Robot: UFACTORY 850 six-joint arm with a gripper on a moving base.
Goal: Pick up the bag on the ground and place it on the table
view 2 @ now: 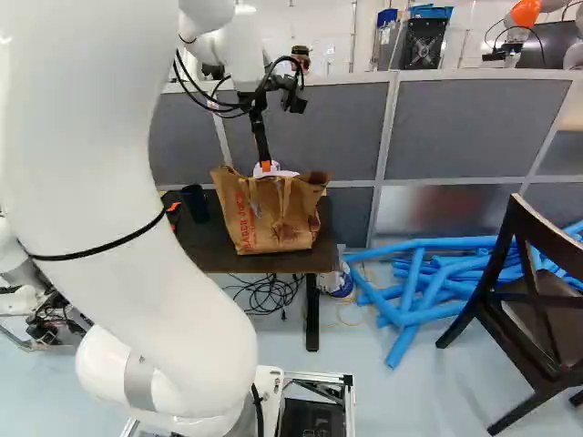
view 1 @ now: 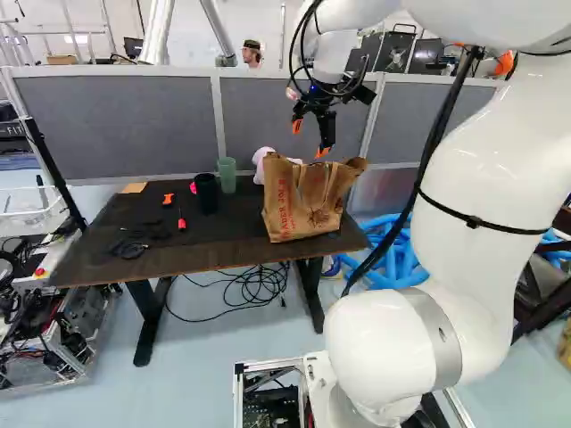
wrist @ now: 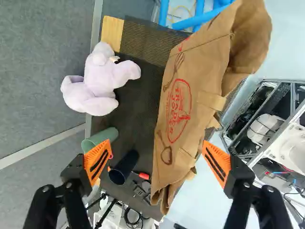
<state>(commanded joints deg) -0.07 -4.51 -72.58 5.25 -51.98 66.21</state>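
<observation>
Bag (view 1: 303, 201), brown paper, with handles and red print — stood upright on the dark table (view 1: 178, 245), at the end nearer the blue tubes. Neighbours on the tabletop: one pale plush toy (wrist: 102, 78), near the bag on the partition side; one green cup (view 1: 227, 175) and one dark cup (view 1: 206, 192), close together; one orange piece (view 1: 168, 200); one red-handled tool (view 1: 182, 223); black cables (view 1: 129, 248). Chief obstructions around the bag: the plush and both cups, crowding the side toward the grey partition (view 1: 134, 116). On the floor: a loose coil of cable (view 1: 254, 290) beneath the table, blue tubes (view 2: 419, 282) beyond its end, and a dark chair (view 2: 537, 300) at the right of the right base view.

Orientation: mouth upward, one broad printed face toward the base, long axis roughly along the table's length.

Gripper (view 1: 310, 140): above and behind the bag, fingers set wide, nothing held — in the wrist view one orange pad (wrist: 97, 162) showed beside the green cup, the other at the bag's handle side.
</observation>
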